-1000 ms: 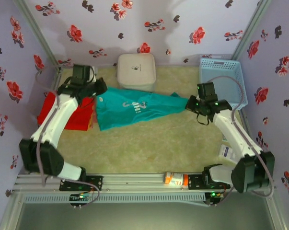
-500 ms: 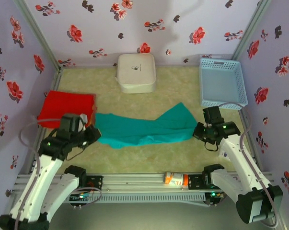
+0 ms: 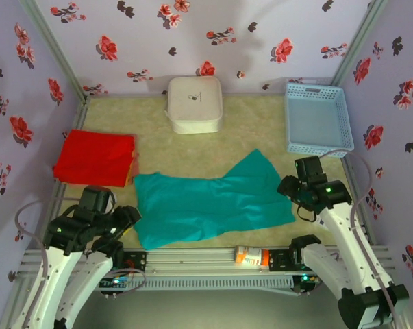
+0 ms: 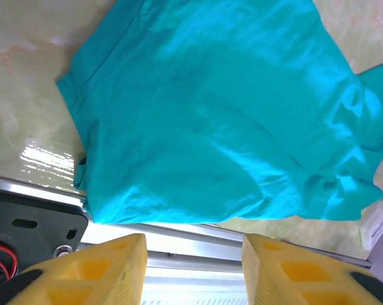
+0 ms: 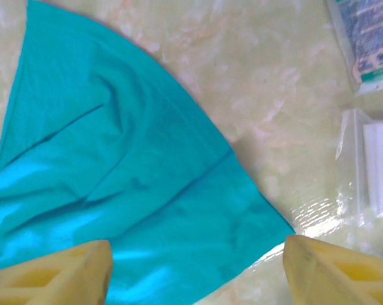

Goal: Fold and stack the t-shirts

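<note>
The teal t-shirt (image 3: 206,205) lies spread flat near the front edge of the tabletop (image 3: 261,123), the folded red t-shirt (image 3: 95,157) at its left rear, and with the left end effector (image 4: 191,267) and right end effector (image 5: 197,270) both released at its near corners, folding looks next: regrasp an edge and carry it across.
</note>
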Tool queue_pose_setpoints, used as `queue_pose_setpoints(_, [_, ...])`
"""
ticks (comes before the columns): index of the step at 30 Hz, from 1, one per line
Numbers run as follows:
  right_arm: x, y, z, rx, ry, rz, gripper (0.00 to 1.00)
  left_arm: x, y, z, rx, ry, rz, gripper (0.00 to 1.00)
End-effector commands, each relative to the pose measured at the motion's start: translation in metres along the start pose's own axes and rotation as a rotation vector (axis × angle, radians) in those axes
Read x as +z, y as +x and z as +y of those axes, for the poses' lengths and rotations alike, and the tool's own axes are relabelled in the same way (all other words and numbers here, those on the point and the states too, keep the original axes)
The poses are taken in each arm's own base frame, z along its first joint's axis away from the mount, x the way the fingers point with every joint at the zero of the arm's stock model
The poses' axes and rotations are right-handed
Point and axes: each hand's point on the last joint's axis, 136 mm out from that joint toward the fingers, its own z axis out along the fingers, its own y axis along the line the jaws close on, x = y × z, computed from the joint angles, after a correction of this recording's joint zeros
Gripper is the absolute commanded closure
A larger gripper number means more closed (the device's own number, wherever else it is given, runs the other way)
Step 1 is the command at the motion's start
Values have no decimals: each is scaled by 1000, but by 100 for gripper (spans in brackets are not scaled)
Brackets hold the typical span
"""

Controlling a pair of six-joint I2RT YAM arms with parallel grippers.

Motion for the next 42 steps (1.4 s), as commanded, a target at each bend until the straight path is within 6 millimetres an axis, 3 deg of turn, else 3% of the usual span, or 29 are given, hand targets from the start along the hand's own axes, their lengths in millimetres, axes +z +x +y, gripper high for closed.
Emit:
queue_pose_setpoints(1, [-7,-15,14,-34,-53,-47,22,3,-4,1,45,-42,6,55])
queue_pose_setpoints(6, [21,-27,77,-161,-240,45,13,22,-42,-40,152,1,-49,51])
queue_pose_setpoints(12, [76,-57,104,-235,-186,64,11,26,-82,-87,268,28,-112,51])
queue_pose_setpoints(17, [125,-74,126,-255,-119,116,18,32,-88,-88,316,-8,-95,51])
queue_pose_setpoints(24, [182,-66,155,-311,-33,193,27,38,-83,-64,297,-52,-102,52])
queue_pose_setpoints(31, [214,-64,153,-310,34,222,48,39,-83,-53,284,-78,-106,52])
queue_pose_setpoints(34, [222,-70,153,-289,31,230,77,39,-86,-53,287,-80,-108,52])
queue_pose_setpoints(36, [222,-85,157,-261,11,206,94,40,-88,-54,290,-82,-109,52])
queue_pose_setpoints(39, [214,-115,165,-206,-25,138,100,44,-93,-57,291,-78,-115,52])
queue_pose_setpoints(42, [204,-153,167,-96,-77,55,100,48,-100,-65,298,-75,-117,53])
